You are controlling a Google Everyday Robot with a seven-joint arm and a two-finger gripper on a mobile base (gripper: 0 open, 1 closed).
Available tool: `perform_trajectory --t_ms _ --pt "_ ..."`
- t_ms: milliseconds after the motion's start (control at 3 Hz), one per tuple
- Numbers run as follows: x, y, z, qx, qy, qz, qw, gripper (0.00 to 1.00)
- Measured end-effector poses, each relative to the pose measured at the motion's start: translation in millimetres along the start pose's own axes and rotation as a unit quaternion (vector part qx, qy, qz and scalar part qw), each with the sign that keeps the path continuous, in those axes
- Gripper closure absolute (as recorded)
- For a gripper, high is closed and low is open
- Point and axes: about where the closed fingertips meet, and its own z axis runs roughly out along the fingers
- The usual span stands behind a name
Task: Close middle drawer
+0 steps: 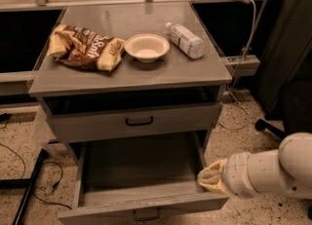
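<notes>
The middle drawer (146, 204) is pulled far out of the grey cabinet, and its inside looks bare. Its flat front runs along the bottom of the view with a small black handle (146, 214) at its centre. My gripper (208, 177), tan at the tip of a white arm, comes in from the right. It is at the drawer's right front corner, over the right side wall just behind the front panel. I cannot tell whether it touches the drawer.
Above the open drawer is a taller grey drawer front (136, 121) with a bigger black handle. The cabinet top (146, 73) holds a chip bag (85, 47), a white bowl (146, 47) and a water bottle (185, 40). Cables (29, 185) lie on the floor at left.
</notes>
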Motion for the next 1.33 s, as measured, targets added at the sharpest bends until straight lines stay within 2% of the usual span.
perform_trajectory --t_ms 333,667,1000,1333 --pt "38 -16 46 0.026 -0.012 0.005 0.9996 1.00" --pt "66 -41 67 0.053 -0.001 0.002 0.9986 1.00" --pt "66 -41 68 0.053 -0.001 0.002 0.9986 1.00" --pt "82 -17 95 0.036 0.002 0.010 0.9993 1.00"
